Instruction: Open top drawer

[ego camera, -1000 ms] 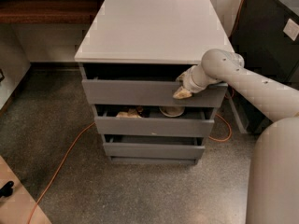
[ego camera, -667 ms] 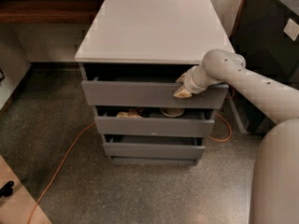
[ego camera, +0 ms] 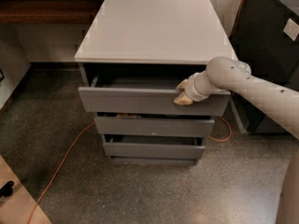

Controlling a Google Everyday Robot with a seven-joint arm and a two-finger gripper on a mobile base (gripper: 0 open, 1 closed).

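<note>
A grey cabinet with a white top point(ego camera: 154, 29) holds three flat grey drawers. The top drawer point(ego camera: 126, 101) is the widest and stands pulled out toward me, with a dark gap and part of its grey inside showing behind its front. My gripper point(ego camera: 182, 93) sits at the upper edge of that drawer front, right of centre, its pale fingers hooked over the edge. The white arm point(ego camera: 252, 90) reaches in from the right. The middle drawer point(ego camera: 154, 126) and the bottom drawer point(ego camera: 152, 150) stand out less.
An orange cable point(ego camera: 60, 164) runs across the speckled floor at the left, and another loop point(ego camera: 223, 133) lies at the cabinet's right. A dark cabinet point(ego camera: 271, 36) stands at the right. A wooden shelf point(ego camera: 42, 8) is behind left.
The top drawer has slid further out toward me with the gripper on its upper edge; it now covers more of the middle drawer's contents.
</note>
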